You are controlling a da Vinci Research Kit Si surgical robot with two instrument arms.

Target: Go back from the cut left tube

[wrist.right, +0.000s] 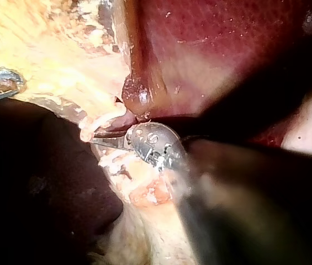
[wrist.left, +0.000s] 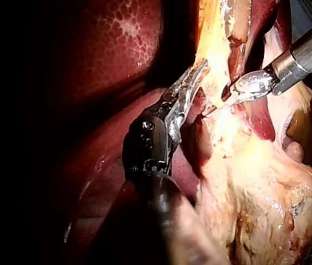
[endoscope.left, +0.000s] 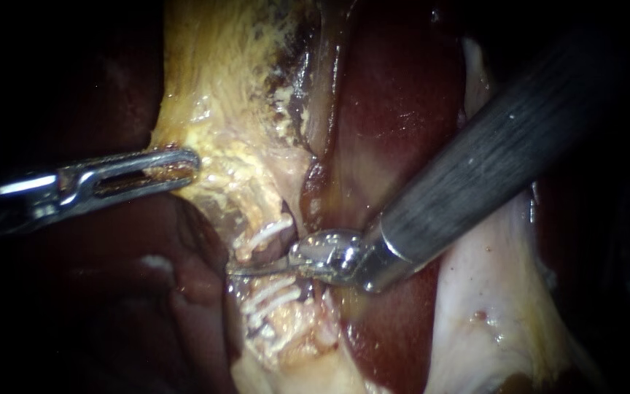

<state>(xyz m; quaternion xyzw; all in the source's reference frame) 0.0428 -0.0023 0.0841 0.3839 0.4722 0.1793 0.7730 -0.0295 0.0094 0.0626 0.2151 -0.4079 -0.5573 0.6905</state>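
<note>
So from where I stood, everything hung around the white clips [endoscope.left: 265, 233] on the tube [endoscope.left: 275, 219]. There were two bunches of them. The tube was cut through between the bunches, with one stump above the gap and the other below it.

The right instrument [endoscope.left: 238, 271] sat right in that gap between the clips. Its two thin blades lay flat together as one sliver, not holding anything as far as I could see. Its fat dark shaft ran off up and to the right of the clips, across the dark red liver [endoscope.left: 395, 95].

The left instrument [endoscope.left: 187, 164] was well off to the upper left of the clips. Its jaws were clamped narrow on the edge of the yellow tissue [endoscope.left: 220, 109] that ran down toward the clips.

On the wrist cameras the blade tip was touching, or just about touching, the tissue beside the clips. Couldn't tell which, honestly.
</note>
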